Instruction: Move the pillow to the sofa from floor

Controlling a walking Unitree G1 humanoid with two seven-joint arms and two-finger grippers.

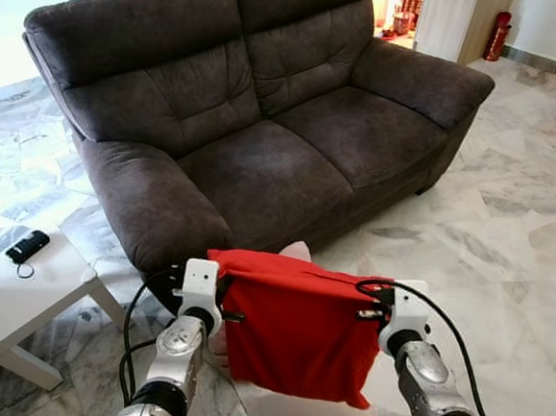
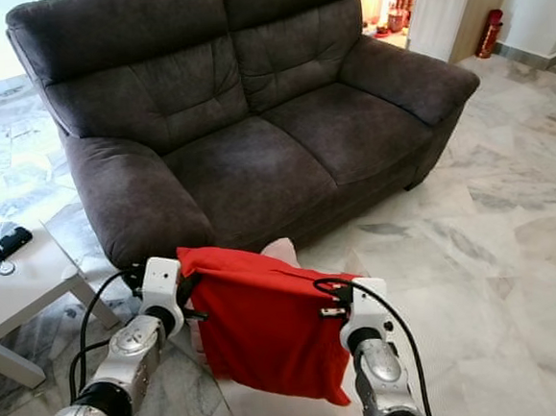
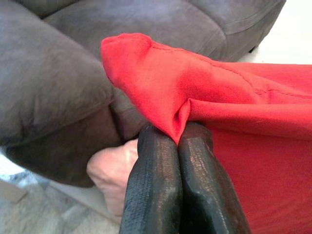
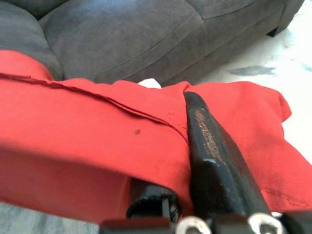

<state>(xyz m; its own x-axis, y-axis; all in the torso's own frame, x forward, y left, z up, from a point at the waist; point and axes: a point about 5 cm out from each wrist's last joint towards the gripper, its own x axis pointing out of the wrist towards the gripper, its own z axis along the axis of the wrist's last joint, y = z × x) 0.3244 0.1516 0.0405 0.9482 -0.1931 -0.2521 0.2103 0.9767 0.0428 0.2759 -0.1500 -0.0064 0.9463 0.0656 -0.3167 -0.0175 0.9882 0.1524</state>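
A red pillow (image 1: 297,327) that looks like a limp cloth cover hangs off the floor between my two grippers, just in front of the dark grey sofa (image 1: 283,150). My left gripper (image 1: 229,291) is shut on its upper left corner; the wrist view shows both fingers (image 3: 161,185) pinching a fold of red fabric (image 3: 219,97). On the upper right edge my right gripper (image 1: 368,307) is shut, one finger (image 4: 209,146) lying over the cloth (image 4: 87,117) and the other under it. A pale soft lump (image 1: 298,253) peeks from behind the red fabric near the sofa's base.
A low white table (image 1: 43,279) with a black key fob (image 1: 26,246) stands at my left. Both sofa seats are bare. Marble floor (image 1: 492,239) stretches to the right, and a red fire extinguisher (image 1: 496,37) stands by the far doorway.
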